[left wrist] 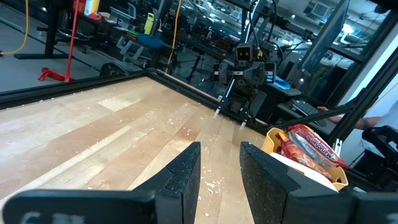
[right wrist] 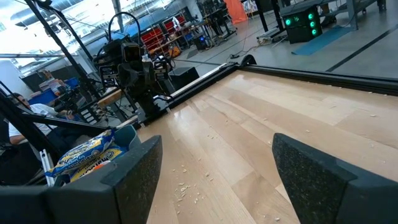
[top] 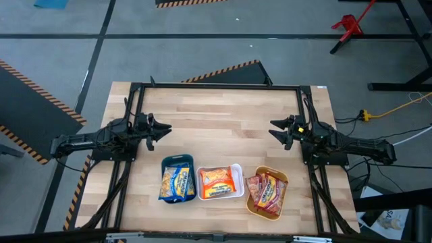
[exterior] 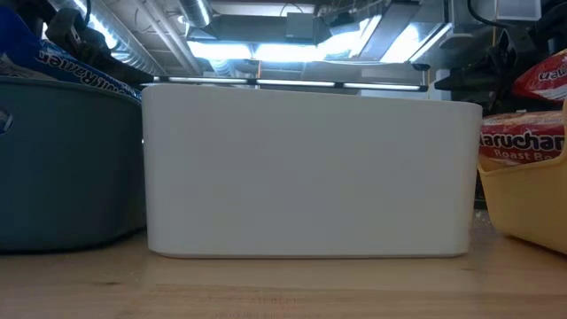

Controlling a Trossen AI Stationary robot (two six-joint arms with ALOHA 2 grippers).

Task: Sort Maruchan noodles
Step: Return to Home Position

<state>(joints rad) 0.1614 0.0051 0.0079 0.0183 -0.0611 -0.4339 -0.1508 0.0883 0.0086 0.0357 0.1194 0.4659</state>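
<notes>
Bench [top: 223, 111]: pale wood top in a dark frame, with one arm mounted at each side edge.

Left tool [top: 164, 128]: hovers over the bench near the left edge, about halfway along it. Fingers are parted with a modest gap and nothing is between them.

Right tool [top: 275, 128]: hovers near the right edge, facing the left tool. Fingers are spread wide and hold nothing.

Three bins stand side by side in a row along the bench edge at the foot of the high view:
- Teal bin [top: 178, 160], nearest the left corner, holds the blue noodle packets [top: 177, 183].
- White bin [top: 237, 179], in the middle, holds the orange noodle packets [top: 216, 182].
- Yellow bin [top: 252, 200], nearest the right corner, holds the red noodle packets [top: 267, 190]. They are stacked above its rim, and "Maruchan" can be read on one in the low view.

The tools are well apart from the bins.
</notes>
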